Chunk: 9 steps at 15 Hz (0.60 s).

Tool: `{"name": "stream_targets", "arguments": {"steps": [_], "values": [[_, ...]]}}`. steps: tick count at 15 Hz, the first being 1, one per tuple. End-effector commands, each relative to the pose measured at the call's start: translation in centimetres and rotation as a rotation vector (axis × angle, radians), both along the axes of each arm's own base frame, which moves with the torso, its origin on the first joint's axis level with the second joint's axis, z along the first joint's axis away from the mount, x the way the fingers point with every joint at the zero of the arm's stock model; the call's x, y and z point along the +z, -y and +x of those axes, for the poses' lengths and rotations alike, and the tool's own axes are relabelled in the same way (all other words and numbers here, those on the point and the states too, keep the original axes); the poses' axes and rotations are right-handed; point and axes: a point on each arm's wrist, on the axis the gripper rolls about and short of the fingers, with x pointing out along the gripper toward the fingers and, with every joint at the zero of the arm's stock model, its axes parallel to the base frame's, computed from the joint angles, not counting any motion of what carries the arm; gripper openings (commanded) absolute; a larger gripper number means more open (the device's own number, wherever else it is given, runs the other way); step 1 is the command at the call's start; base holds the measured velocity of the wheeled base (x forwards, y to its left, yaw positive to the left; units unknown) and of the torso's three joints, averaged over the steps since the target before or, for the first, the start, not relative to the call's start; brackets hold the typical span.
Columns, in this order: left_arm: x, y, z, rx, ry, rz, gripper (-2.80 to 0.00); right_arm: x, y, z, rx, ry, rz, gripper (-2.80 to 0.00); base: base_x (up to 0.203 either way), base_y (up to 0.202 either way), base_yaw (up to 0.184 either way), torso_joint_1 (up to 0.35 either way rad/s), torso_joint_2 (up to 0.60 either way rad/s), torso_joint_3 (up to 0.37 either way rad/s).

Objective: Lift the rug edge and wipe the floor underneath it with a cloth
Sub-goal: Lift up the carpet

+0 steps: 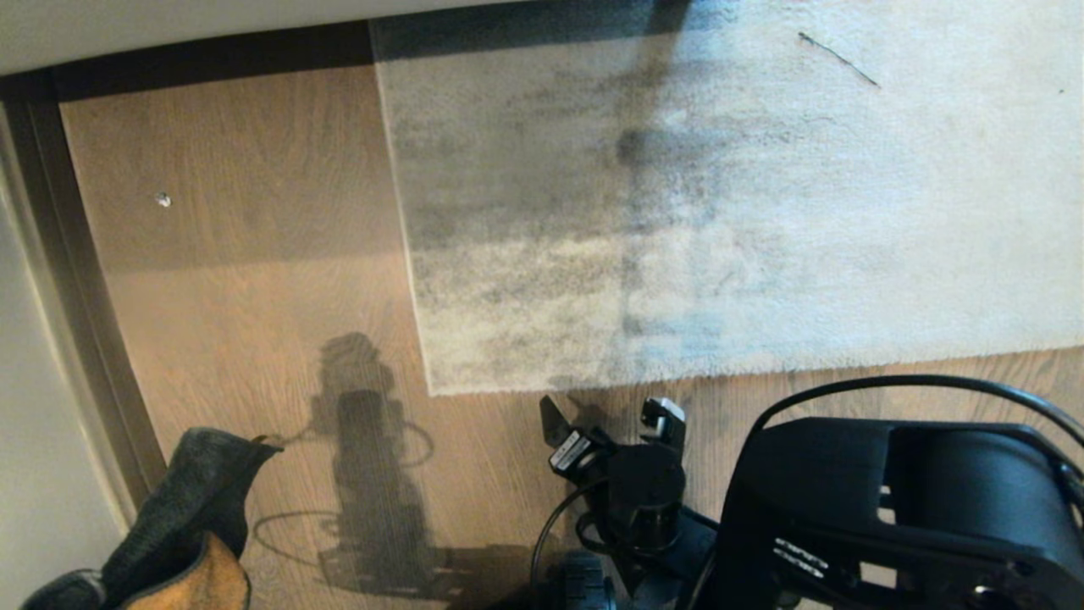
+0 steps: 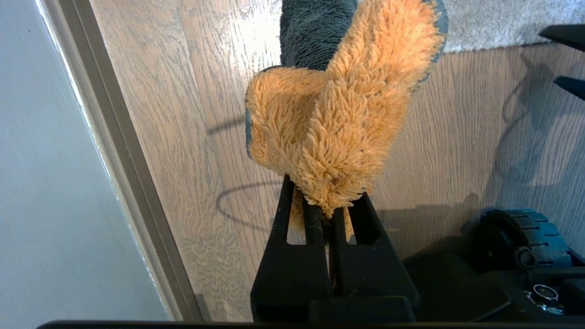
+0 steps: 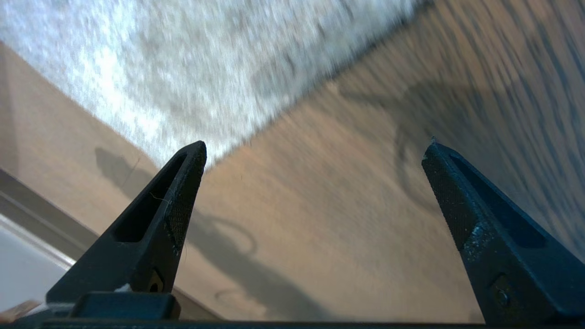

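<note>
Black robot body [image 1: 915,508] fills the near right of the head view. Beyond it the rug [image 1: 720,212] lies flat on the floor [image 1: 246,280], its edge [image 1: 677,373] and corner [image 1: 434,391] just ahead of the right end effector [image 1: 610,419], whose fingers [image 3: 183,201] stand wide apart and empty over bare planks near that corner. At the near left, the left end effector [image 2: 331,214] is clamped on the cloth [image 2: 338,114], which is held off the floor, tan face toward the wrist camera.
</note>
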Motion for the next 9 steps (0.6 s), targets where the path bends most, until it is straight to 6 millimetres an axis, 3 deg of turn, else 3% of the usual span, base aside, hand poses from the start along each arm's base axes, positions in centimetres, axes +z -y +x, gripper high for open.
{"name": "stream_targets", "arguments": {"steps": [1, 9], "values": [[0.0, 0.0, 0.0, 0.0, 0.0, 0.0, -2.8, 0.0, -0.2, 0.6, -0.013, 0.036, 0.031, 0.0, 0.0, 0.0, 0.0, 0.0, 0.0, 0.0], [0.0, 0.0, 0.0, 0.0, 0.0, 0.0, -2.8, 1.0, 0.5, 4.1, -0.086, 0.124, -0.006, 0.0, 0.0, 0.0, 0.0, 0.0, 0.0, 0.0]]}}
